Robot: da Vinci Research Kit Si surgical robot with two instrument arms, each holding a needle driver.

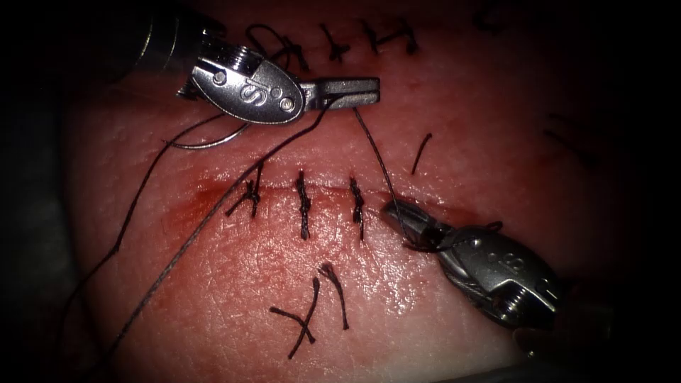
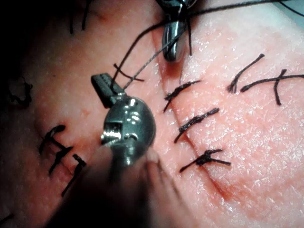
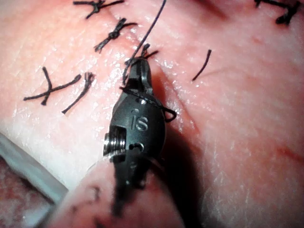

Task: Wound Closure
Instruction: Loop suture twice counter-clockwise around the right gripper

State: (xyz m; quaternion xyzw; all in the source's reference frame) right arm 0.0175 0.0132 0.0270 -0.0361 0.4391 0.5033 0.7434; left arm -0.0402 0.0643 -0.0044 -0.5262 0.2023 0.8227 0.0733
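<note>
The left tool point(image 1: 351, 92) sits above the cut point(image 1: 213, 195), toward the far edge of the tissue point(image 1: 454, 298), jaws together and clamped on the thread point(image 1: 213, 213). From that grip one strand slants down to the right tool point(image 1: 404, 213), which lies at the cut's right end just past the third stitch. A longer run sweeps off toward the tissue's near-left corner.

The right tool's jaws look closed with thread wound about them, but whether they actually pinch it — I cannot tell.

Three finished stitches point(image 1: 303, 206) stand across the cut in a row, from the left: one, two, three. Cut ends of thread point(image 1: 312, 319) lie loose on the near side, another short piece point(image 1: 422, 152) on the far side to the right, and an older row of stitches point(image 1: 383, 35) runs along the far edge.

The needle point(image 1: 206, 142) — a thin pale curve — lies on the tissue below the left tool's body, on the far side of the cut. Neither tool holds it, and it does not look driven in.

On handling: the thread is light and limp, it slides and tangles easily, so by my read it wants a firm flat pinch, clear of the knots. The needle is stiff and slick; best taken on its body, back from the tip. The tissue is soft, wet with red fluid point(image 1: 188, 206), and would likely tear if tugged.
</note>
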